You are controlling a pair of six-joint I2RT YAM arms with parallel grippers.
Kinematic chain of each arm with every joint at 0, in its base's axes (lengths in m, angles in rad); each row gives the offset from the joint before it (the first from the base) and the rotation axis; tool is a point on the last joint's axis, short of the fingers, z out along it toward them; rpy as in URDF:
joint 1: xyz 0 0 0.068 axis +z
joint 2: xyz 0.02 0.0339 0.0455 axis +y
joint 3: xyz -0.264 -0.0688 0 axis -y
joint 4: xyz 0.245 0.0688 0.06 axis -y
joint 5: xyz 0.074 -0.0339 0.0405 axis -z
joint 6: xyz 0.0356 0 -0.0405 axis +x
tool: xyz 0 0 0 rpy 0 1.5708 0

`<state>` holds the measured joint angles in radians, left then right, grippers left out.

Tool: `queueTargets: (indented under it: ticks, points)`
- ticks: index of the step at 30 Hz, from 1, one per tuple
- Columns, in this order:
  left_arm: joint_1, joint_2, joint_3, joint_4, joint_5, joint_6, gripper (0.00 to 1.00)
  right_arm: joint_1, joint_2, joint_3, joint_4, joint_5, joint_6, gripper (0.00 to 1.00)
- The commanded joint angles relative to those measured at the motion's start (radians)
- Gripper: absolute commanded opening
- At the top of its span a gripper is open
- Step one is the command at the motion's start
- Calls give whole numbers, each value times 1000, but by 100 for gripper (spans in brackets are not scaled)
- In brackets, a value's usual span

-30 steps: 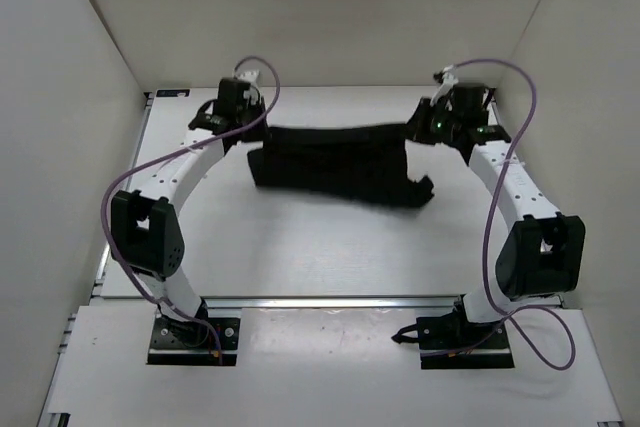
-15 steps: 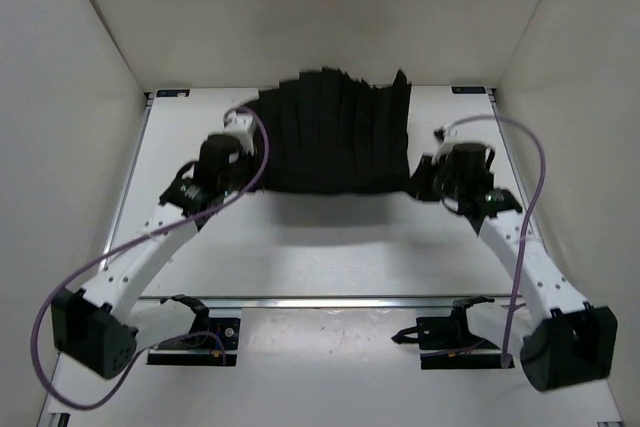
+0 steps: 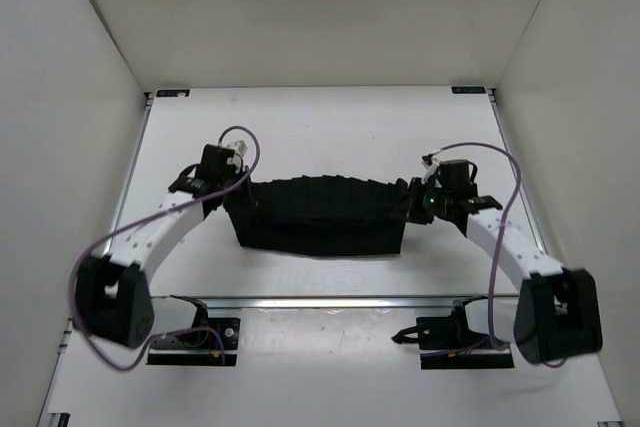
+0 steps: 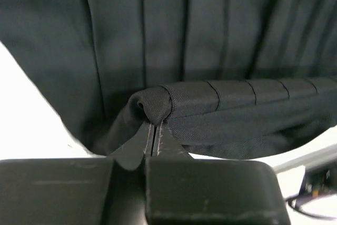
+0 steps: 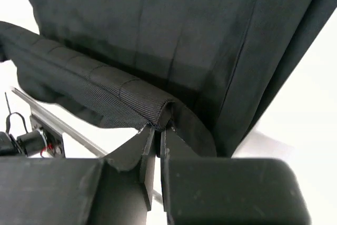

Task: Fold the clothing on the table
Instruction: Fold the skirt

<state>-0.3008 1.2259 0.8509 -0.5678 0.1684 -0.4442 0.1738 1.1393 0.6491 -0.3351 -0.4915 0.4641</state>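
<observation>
The clothing (image 3: 320, 215), a black pleated garment, hangs stretched between both arms over the near half of the white table (image 3: 320, 127). My left gripper (image 3: 232, 197) is shut on the clothing's left top corner; in the left wrist view the stitched band (image 4: 221, 96) bunches right at the fingertips (image 4: 152, 130). My right gripper (image 3: 408, 204) is shut on the right top corner, the ribbed band (image 5: 105, 96) pinched between its tips (image 5: 156, 130). Pleated cloth (image 5: 174, 30) falls away behind the band in both wrist views.
White walls enclose the table on the left, back and right. A metal rail (image 3: 330, 300) runs along the table's near edge, just below the garment's lower hem. Both arm bases (image 3: 195, 337) sit in front of that rail, with purple cables looping beside the arms.
Both arms pulled back from the far side toward the near edge, carrying the clothing with them. The garment, raised and fanned out half a second ago, now hangs lower as a wide band.
</observation>
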Motion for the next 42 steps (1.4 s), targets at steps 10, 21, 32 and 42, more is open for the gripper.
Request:
queueTargets:
  ticks: [10,21,32,42]
  points:
    - [75,524,378,65,-53,39,20,-46,502,426,200,-65,-102,58]
    - [95,393,337,123,-125,35,98,-68,502,462,97,24,-217,78]
    - [-43,219,48,194,-233,16,85,-43,410,234,166,39,-220,78]
    - [-23,271,25,151,-325,47,80,3,519,270,177,50,-242,68]
